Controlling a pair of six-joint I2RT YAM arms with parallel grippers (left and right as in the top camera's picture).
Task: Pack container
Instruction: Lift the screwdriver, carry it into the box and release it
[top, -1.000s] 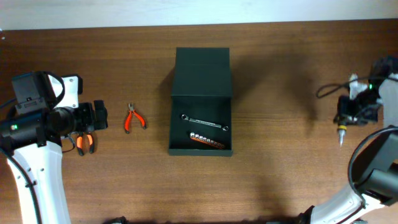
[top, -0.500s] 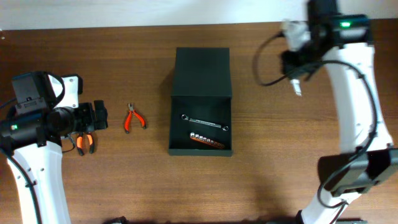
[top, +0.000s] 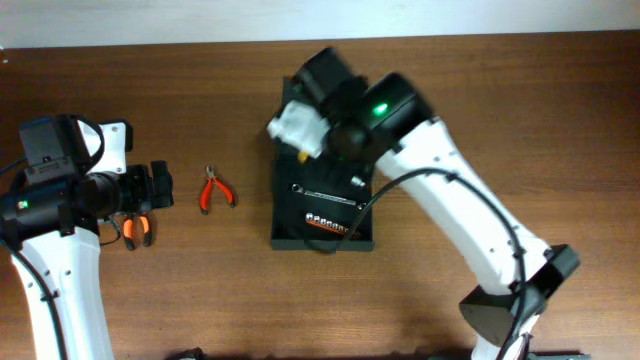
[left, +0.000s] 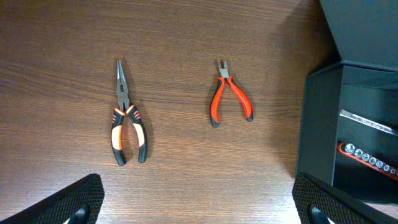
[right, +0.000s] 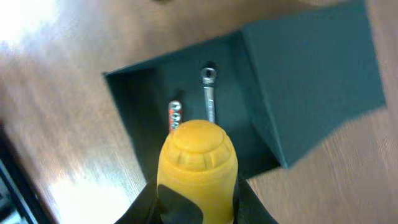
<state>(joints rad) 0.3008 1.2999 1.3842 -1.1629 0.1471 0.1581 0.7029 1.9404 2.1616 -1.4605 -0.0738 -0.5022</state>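
Two pieces packed, one in the grip, two left out, judging by the layout. Already inside the container (top: 279, 205), mid-table with its flap lid (right: 311, 81) thrown open toward the far side: a wrench (right: 209, 93) and, nearer, a socket rail (left: 367, 158). Out on the table (top: 550, 120) to the left: red-handled cutters (left: 230, 96) closer to the box, and orange-and-black long-nose pliers (left: 127, 121) further left. Roughly halfway, then, with shutting the flap probably last.

Right arm: based at the near right, stretched far and left across the table, wrist hanging over the far half of the box and hiding much of the lid from overhead; blurred there. Right gripper (right: 199, 194) clamped on the yellow-handled tool (right: 198, 155), fingers snug on either side of the handle, butt end toward the wrist camera, open compartment below. Shaft hidden; probably a screwdriver, no more certain than that. Next, likely a lowering and release beside the wrench, with care for the walls.

Left arm: parked at the left edge, forearm running near to far, wrist turned right. Left gripper (left: 205, 208) spread wide, holding nothing, above bare wood, pliers and cutters both in its camera's sight, touching neither.
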